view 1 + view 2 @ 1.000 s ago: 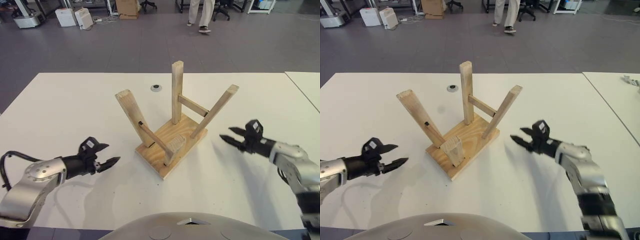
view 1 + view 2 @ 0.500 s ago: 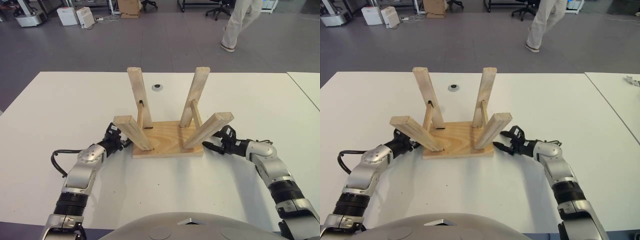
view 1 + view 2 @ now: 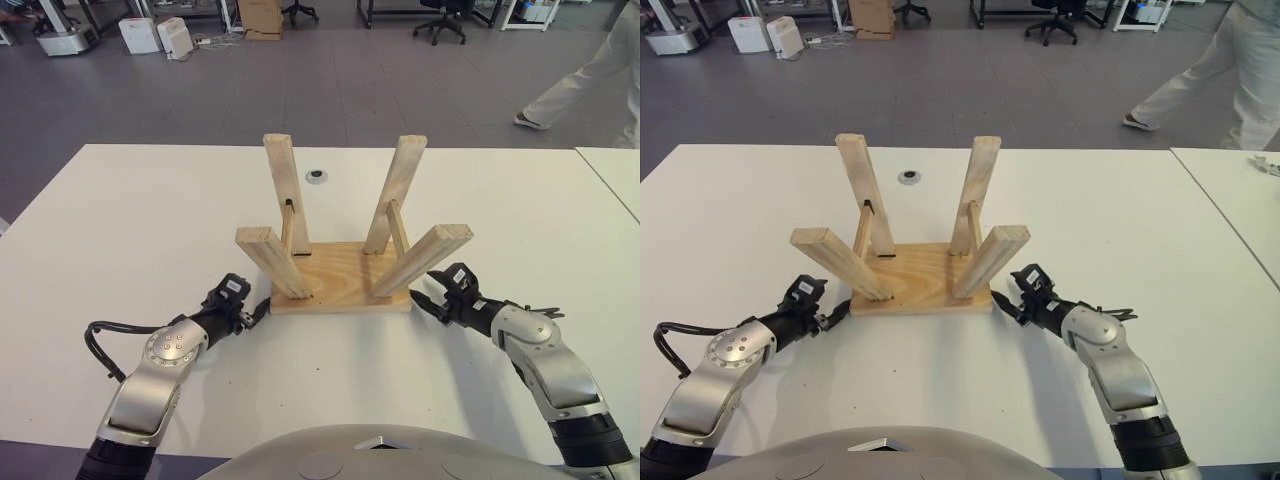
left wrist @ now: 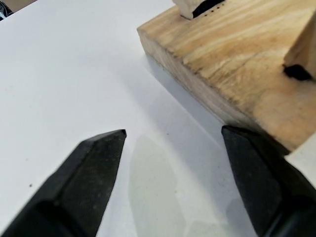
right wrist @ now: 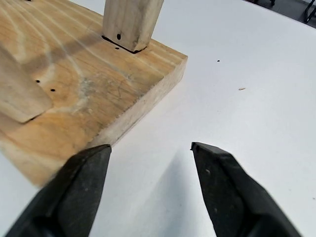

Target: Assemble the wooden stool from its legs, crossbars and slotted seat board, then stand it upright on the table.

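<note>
The wooden stool stands upside down on the white table [image 3: 120,220]. Its seat board [image 3: 340,278] lies flat, and the legs [image 3: 283,195] point up, joined by crossbars [image 3: 396,226]. My left gripper [image 3: 262,307] is open at the board's front-left corner, low on the table. In the left wrist view its fingertips [image 4: 106,143] straddle bare table just short of the seat board [image 4: 237,49]. My right gripper [image 3: 426,296] is open at the front-right corner. In the right wrist view, the seat board [image 5: 74,79] and the lower end of one leg lie just beyond its tips.
A small dark round object [image 3: 315,176] lies on the table behind the stool. A second white table [image 3: 612,170] begins at the far right. Bare table surrounds the stool on all sides.
A second ago the stool lay turned diagonally with both grippers far out to the sides. Now it sits square to me, and both grippers have closed in on its front corners.
</note>
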